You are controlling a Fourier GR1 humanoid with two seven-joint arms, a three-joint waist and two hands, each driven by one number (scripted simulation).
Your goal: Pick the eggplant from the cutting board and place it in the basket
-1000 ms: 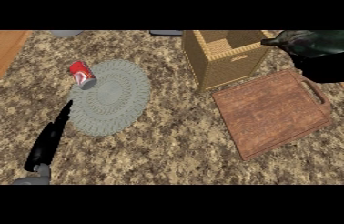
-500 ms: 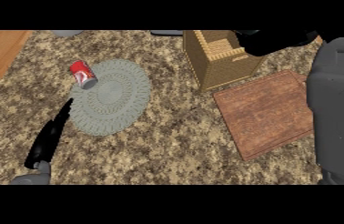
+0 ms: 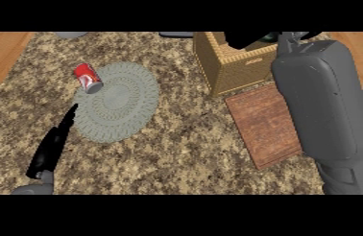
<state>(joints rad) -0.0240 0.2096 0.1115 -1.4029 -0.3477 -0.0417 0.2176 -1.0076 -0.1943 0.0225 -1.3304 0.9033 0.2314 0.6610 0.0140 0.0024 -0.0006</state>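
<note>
- Your left hand comes in from the lower edge at about 7 o'clock, fingers straight and released, holding nothing. Judging by its place well apart from the task's things, it is simply resting out of the way.
- At about 10 o'clock a red can lies tipped on its side, on the edge of a round grey woven mat. Neither belongs to the task, so leave them alone.
- The speckled counter carries everything you see here.
- The basket stands at about 1 o'clock, its open mouth facing up, just beside the far corner of the cutting board. That closeness keeps the carry short.
- The cutting board lies at about 3 o'clock; the part of it that shows is bare wood.
- Your right forearm runs up the right side, covering the board's right edge. It is held high and extended so the right hand sits over the basket's mouth.
- You cannot tell whether that hand's fingers are clenched or released; it shows only as a dark shape at the top edge.
- The eggplant is not visible: not on the board's exposed part, nor clearly in the basket. It is probably in the hand or inside the basket.
</note>
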